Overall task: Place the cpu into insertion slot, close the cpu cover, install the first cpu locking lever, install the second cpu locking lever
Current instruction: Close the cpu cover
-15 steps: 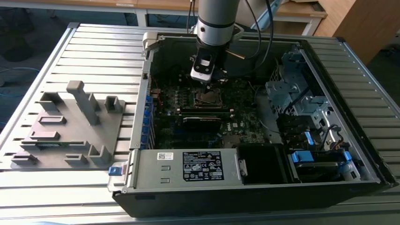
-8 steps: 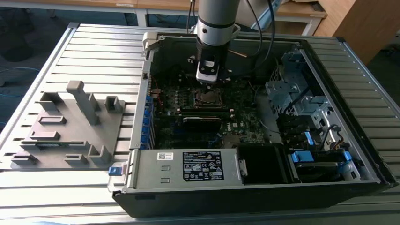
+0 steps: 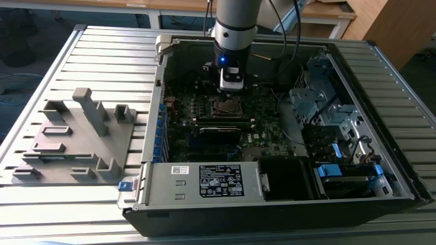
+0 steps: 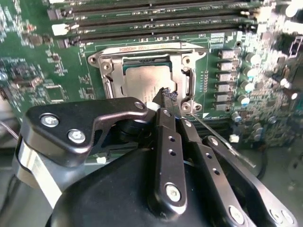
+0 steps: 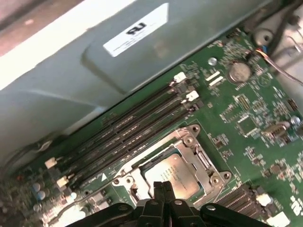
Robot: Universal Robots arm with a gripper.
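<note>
The cpu [image 4: 147, 81] lies flat in the insertion slot [image 3: 227, 105] on the motherboard, its dull silver top also visible in the first wrist view [image 5: 176, 174]. The shiny cpu cover [image 4: 108, 78] lies down around it as a frame, with the chip showing through its window [image 5: 195, 152]. My gripper [image 4: 166, 97] is shut, with its black fingertips pressed together right over the chip's edge near one corner of the cover, holding nothing that I can see. A thin metal lever rod [image 4: 222, 139] runs out from that corner beside the fingers. In the exterior view my gripper [image 3: 230, 87] hangs just above the socket.
Long black memory slots [image 4: 156, 21] run alongside the socket. The open case has a grey drive cage [image 3: 320, 102] at the exterior view's right and a power supply box [image 3: 204, 181] in front. A grey fixture block [image 3: 75, 138] stands on the slatted table to the left.
</note>
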